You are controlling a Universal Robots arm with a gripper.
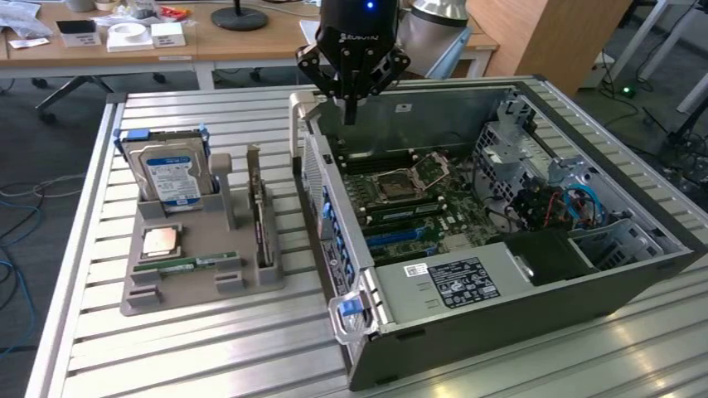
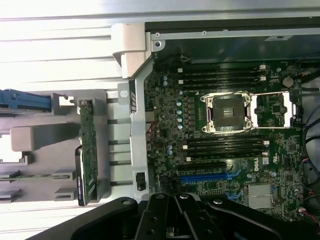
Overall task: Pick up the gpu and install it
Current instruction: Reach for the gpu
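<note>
A: Step in hand, by my reading: the approach, pickup not yet made. The claw (image 1: 351,106) hangs over the open computer case (image 1: 531,286), at the case wall nearest the holder. Its fingers are pressed together and it is carrying nothing.

B: And the gpu (image 1: 262,217)?

A: It stands on edge in a slot of the grey holder (image 1: 144,300), on the holder's case side, just beside the case wall but apart from it. The holder lies toward the worktop (image 1: 166,365) edge on the exterior view's left. The blue-labelled hard drive (image 1: 168,170) stands at the holder's far end.

B: How does the card look?

A: Thin, flat, upright. From the wrist view it is a narrow green strip of board with a dark bracket at one end (the faces are hidden from above). Nothing leans on it.

B: What would a pickup call for?

A: My judgement: the claw parts, crosses from the case to the holder, lines up along the card's top edge and pinches the thin board squarely. The holder's upright post (image 1: 222,186) stands near, so clearance looks tight.
</note>
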